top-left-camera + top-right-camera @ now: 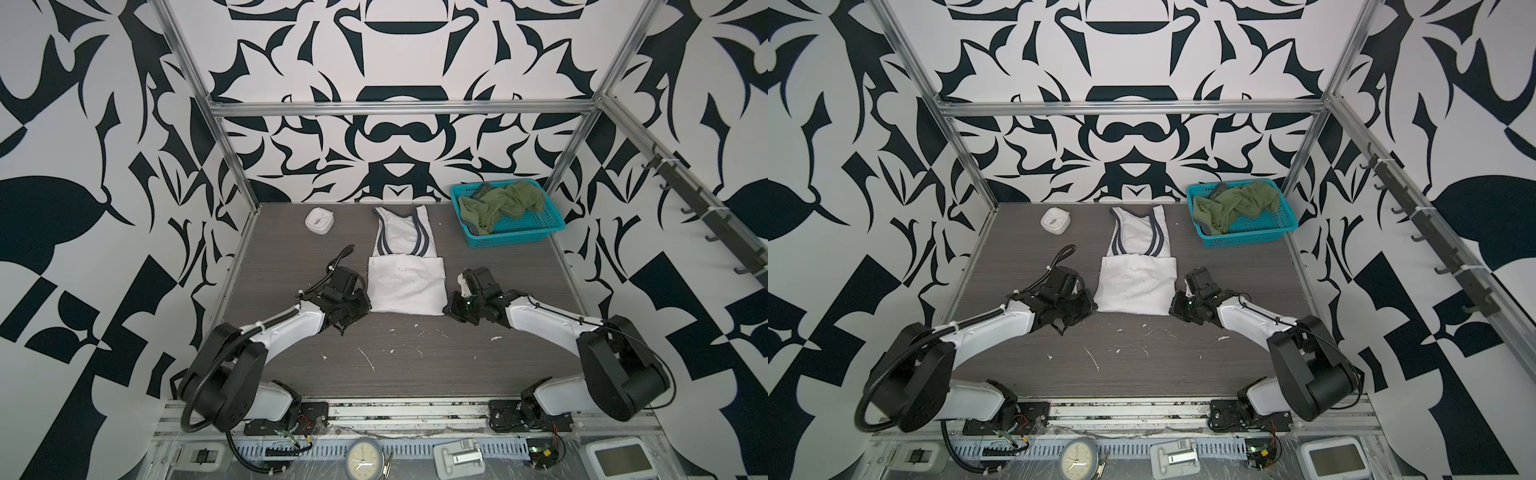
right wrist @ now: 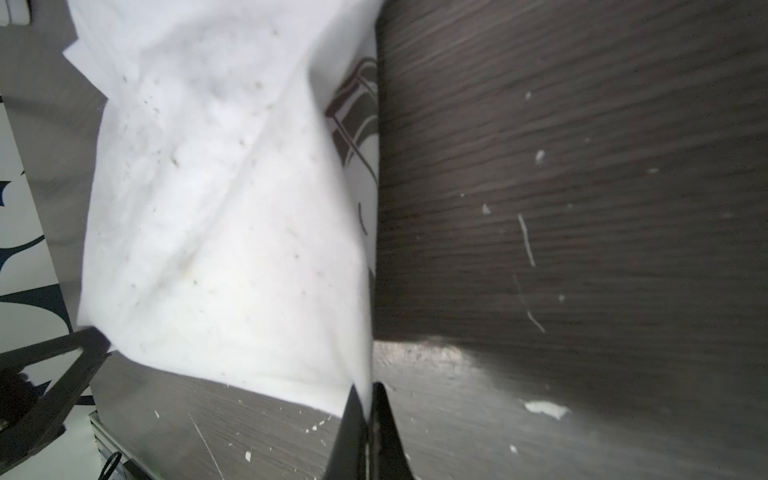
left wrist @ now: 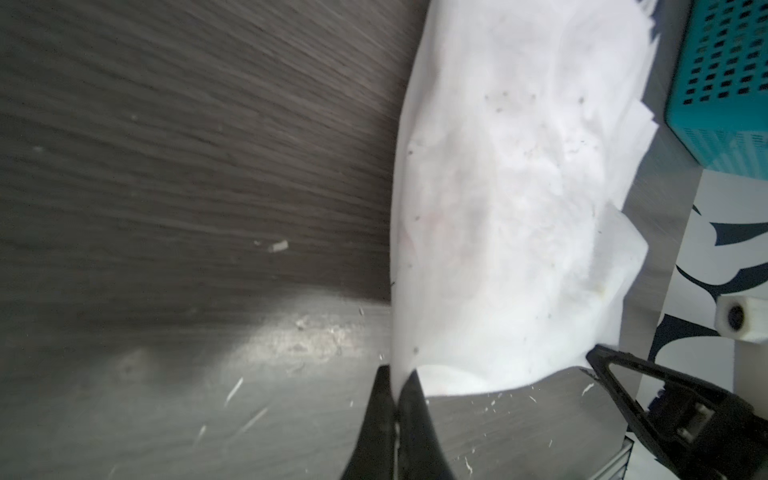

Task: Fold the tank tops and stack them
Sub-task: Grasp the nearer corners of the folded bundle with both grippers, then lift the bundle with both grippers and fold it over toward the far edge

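1. Now left gripper (image 3: 398,388) and right gripper (image 2: 366,395) pinch the near corners of the white tank top (image 1: 405,286), mid-table.
2. Next I'd lift evenly, folding it away from me.
3. Then the olive tank top (image 1: 503,203), in the basket (image 1: 519,239).

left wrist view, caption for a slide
Left gripper shut on a corner of the white tank top on the dark table, teal basket beyond.
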